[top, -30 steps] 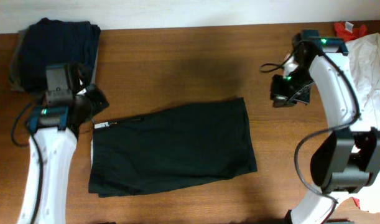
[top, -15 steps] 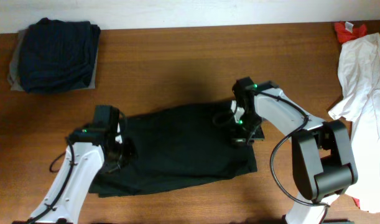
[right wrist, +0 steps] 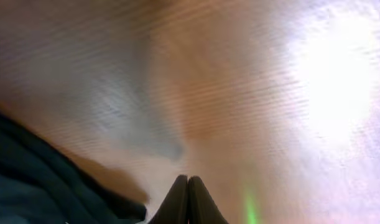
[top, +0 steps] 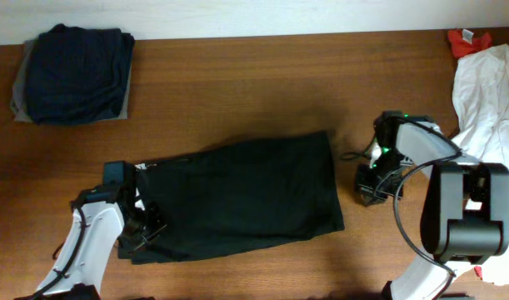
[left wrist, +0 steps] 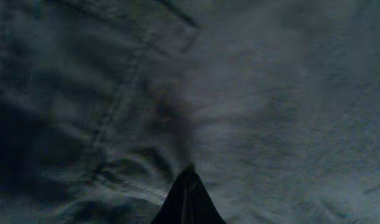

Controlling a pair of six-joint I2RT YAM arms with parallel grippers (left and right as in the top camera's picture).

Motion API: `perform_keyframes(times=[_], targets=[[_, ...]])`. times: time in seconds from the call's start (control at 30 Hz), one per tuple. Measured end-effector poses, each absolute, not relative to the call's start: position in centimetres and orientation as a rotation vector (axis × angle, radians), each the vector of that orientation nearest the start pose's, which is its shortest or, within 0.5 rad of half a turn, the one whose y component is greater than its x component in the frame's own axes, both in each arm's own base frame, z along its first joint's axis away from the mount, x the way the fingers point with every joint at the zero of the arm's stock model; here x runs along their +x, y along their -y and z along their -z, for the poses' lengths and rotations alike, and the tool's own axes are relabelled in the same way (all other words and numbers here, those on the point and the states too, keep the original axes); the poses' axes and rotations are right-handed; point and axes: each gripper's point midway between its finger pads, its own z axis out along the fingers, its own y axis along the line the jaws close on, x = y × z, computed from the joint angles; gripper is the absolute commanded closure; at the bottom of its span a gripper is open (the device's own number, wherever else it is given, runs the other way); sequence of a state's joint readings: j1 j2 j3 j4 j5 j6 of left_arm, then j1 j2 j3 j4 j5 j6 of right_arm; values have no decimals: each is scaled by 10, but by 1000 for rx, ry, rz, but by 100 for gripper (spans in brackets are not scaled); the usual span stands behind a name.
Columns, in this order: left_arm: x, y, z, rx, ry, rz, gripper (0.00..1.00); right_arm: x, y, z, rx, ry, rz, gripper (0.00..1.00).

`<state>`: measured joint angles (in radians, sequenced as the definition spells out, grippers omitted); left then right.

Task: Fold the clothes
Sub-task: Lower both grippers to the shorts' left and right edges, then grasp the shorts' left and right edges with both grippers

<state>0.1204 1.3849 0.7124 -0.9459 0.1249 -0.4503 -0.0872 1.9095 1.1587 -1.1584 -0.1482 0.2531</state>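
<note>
The large black garment [top: 237, 196] lies spread flat in the middle of the wooden table. My left gripper [top: 142, 227] sits on its lower left edge. In the left wrist view its fingers [left wrist: 188, 173] are shut, and the black cloth [left wrist: 258, 93] puckers toward their tip. My right gripper [top: 371, 188] is on the bare table just right of the garment. Its fingers [right wrist: 188, 180] are shut and empty, with the garment's edge [right wrist: 34, 180] at the lower left. A folded navy garment [top: 75, 71] lies on a grey one at the back left. A white garment [top: 491, 125] and a small red one [top: 466, 37] lie at the right.
The wooden table [top: 237, 83] runs to a pale wall along the back edge. The white garment hangs over the table's right edge, close to my right arm.
My left gripper has moved down and left to the garment's lower left edge. My right gripper has left the garment's right edge and moved right onto bare table. The garment has not visibly shifted.
</note>
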Motion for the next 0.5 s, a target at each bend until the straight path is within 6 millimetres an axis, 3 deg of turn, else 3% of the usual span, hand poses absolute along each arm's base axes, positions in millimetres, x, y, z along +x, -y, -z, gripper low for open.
perform_keyframes(times=[0.13, 0.23, 0.3, 0.4, 0.5], targets=[[189, 4, -29, -912, -3087, 227, 99, 254, -14, -38, 516, -3348, -314, 96], [203, 11, -46, -839, -3034, 269, 99, 263, -45, -84, 266, -3192, -441, 92], [204, 18, -53, -774, -3028, 278, 99, 263, -66, -100, 119, -3141, -476, 90], [204, 33, -54, -668, -3050, 287, 99, 263, -98, -103, -69, -3109, -507, 90], [206, 45, -50, -584, -3072, 292, 99, 261, -130, -88, -187, -3108, -532, 90]])
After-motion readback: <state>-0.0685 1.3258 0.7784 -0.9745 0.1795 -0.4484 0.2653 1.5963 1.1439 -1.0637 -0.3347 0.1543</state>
